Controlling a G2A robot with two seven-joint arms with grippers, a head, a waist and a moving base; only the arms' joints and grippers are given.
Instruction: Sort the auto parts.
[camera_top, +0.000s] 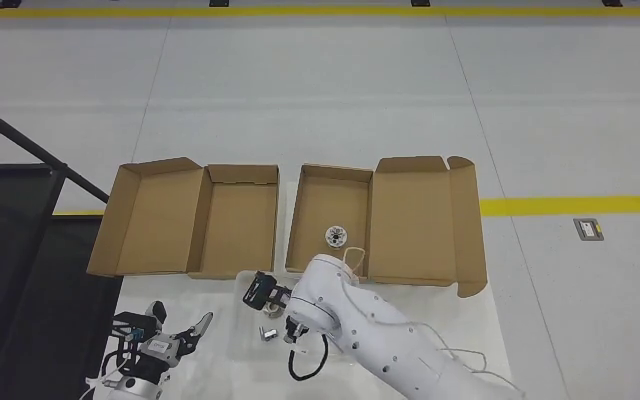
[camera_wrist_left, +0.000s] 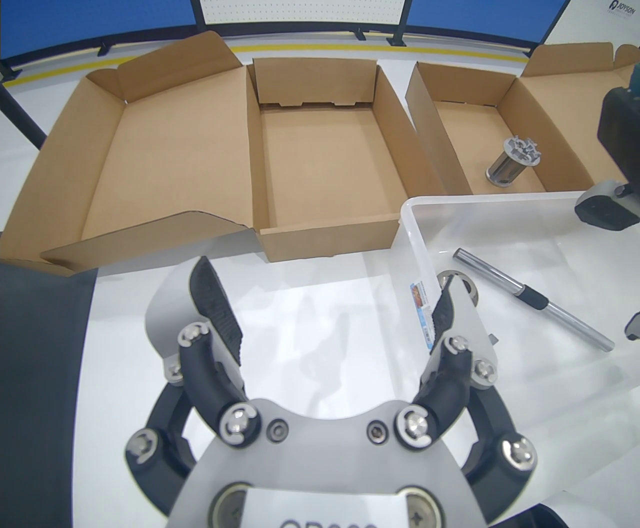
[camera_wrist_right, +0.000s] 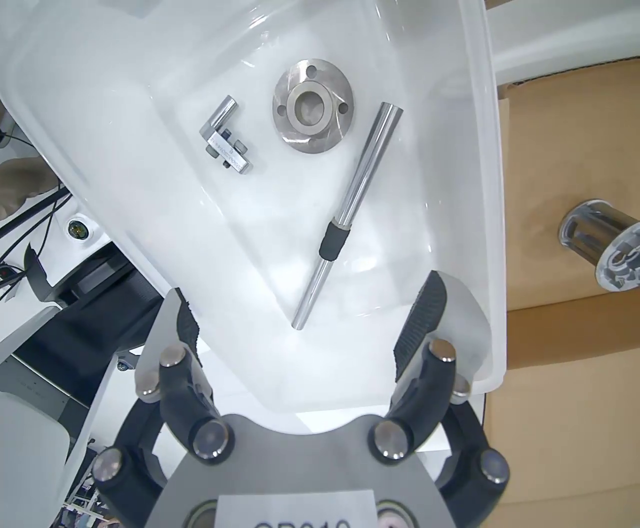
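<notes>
Presently my right fingers (camera_wrist_right: 425, 315) are spread wide and empty, hanging over the near end of the clear bin (camera_wrist_right: 480, 200). Closest beneath them lies the steel rod (camera_wrist_right: 367, 150), thin end toward me, its black sleeve (camera_wrist_right: 334, 240) partway up. Past it sits the flange disc (camera_wrist_right: 313, 111), with the small bracket (camera_wrist_right: 225, 137) beside it; all three lie apart on the bin floor. I judge the rod to be the next pick. The gap already straddles its line, so I should come straight down and close on the sleeve, where rubber should grip better than polished steel. One finger is close to the bin wall, so I need to clear the rim, and a round bar may roll if nudged. My left fingers (camera_wrist_left: 215, 295) are also apart and empty, over the white table (camera_wrist_left: 300, 320) just outside the bin. Farther off, the right cardboard box (camera_wrist_left: 465, 125) holds one ribbed cylinder (camera_wrist_left: 512, 162); the left cardboard box (camera_wrist_left: 320, 165) has no part in it.
</notes>
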